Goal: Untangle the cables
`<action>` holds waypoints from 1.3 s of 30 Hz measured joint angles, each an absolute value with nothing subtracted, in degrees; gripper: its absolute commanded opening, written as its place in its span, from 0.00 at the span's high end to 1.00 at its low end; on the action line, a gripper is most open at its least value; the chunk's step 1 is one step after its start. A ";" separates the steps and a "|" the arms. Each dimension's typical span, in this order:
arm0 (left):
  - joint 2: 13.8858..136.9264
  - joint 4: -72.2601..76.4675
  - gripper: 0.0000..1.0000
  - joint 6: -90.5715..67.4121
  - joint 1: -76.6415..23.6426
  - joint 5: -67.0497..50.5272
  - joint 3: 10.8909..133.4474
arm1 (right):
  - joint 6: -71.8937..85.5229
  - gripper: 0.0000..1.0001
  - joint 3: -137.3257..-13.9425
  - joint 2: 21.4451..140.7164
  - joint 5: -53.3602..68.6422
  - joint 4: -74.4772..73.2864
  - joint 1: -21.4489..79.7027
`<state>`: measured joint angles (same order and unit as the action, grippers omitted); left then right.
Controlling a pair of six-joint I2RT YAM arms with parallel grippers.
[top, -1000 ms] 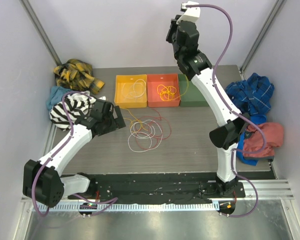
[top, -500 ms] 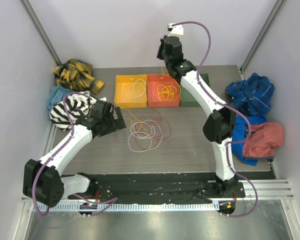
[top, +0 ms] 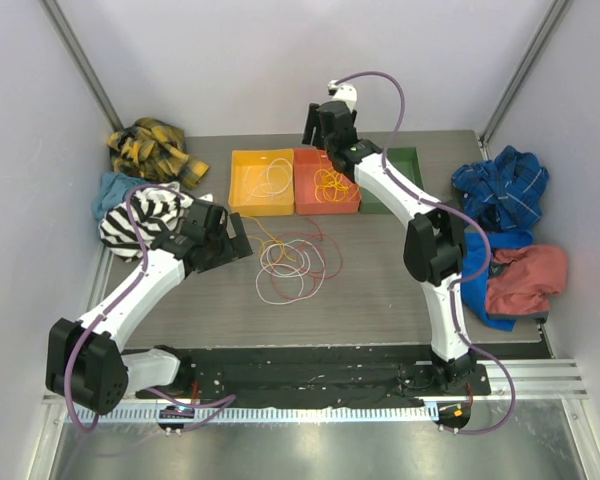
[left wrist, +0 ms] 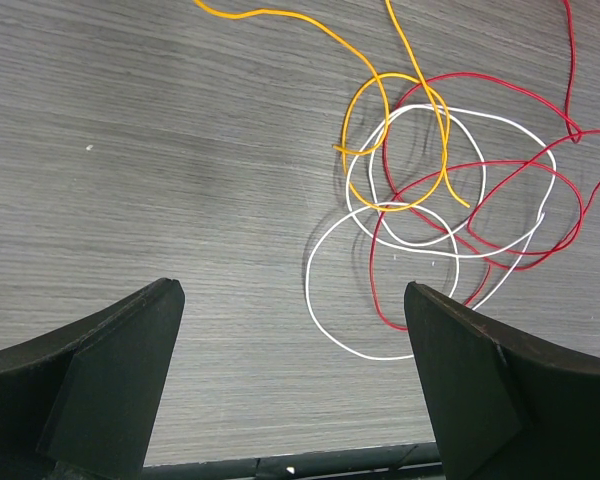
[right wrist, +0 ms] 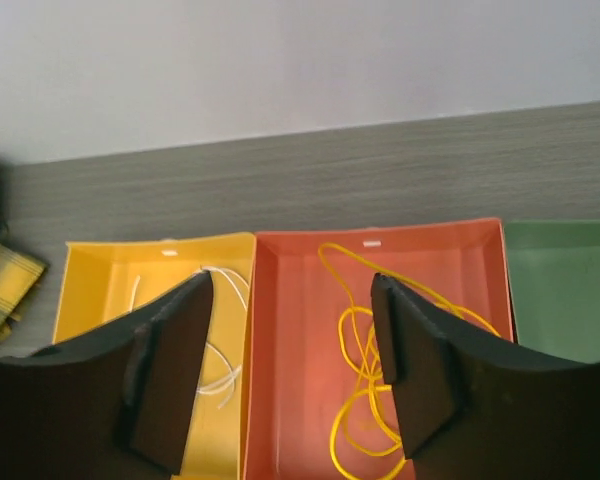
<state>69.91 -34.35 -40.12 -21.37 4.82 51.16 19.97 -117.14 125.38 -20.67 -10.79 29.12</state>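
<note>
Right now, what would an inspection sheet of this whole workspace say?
Surface: grey wood-grain table.
Job's things: white, red and yellow-orange cable tangle on the table; a white cable in the yellow tray; a yellow cable in the red tray; green tray partly hidden.
Clutter: plaid cloth, striped cloth and blue cloth at left; blue garment and pink cloth at right.
Grippers: left gripper open, empty, near the tangle; right gripper open, empty, above the trays.
Cables: purple hoses run along both arms.
Surroundings: pale walls; metal rail at the near edge.
</note>
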 measured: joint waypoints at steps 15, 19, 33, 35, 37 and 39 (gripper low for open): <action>70.06 -35.22 0.00 -40.10 -21.37 7.79 52.34 | 24.01 0.12 -84.75 90.96 -27.31 -6.61 34.54; 72.34 -35.55 0.00 -40.27 -21.37 10.81 55.22 | 26.94 0.18 -73.25 78.83 -27.59 -4.93 37.58; 86.52 -28.40 0.00 -51.68 -20.47 18.06 55.64 | 32.45 0.21 -45.47 69.91 -25.34 -10.04 42.68; 88.77 -26.00 0.02 -54.17 -19.86 18.48 55.55 | 32.03 0.21 -45.50 67.46 -25.39 -8.93 42.61; 92.79 -23.38 0.08 -56.69 -18.92 18.74 56.07 | 31.62 0.21 -45.52 65.54 -25.39 -8.21 42.63; 97.34 -21.78 0.16 -58.48 -17.87 18.76 57.04 | 31.18 0.21 -45.52 64.31 -25.36 -8.19 42.63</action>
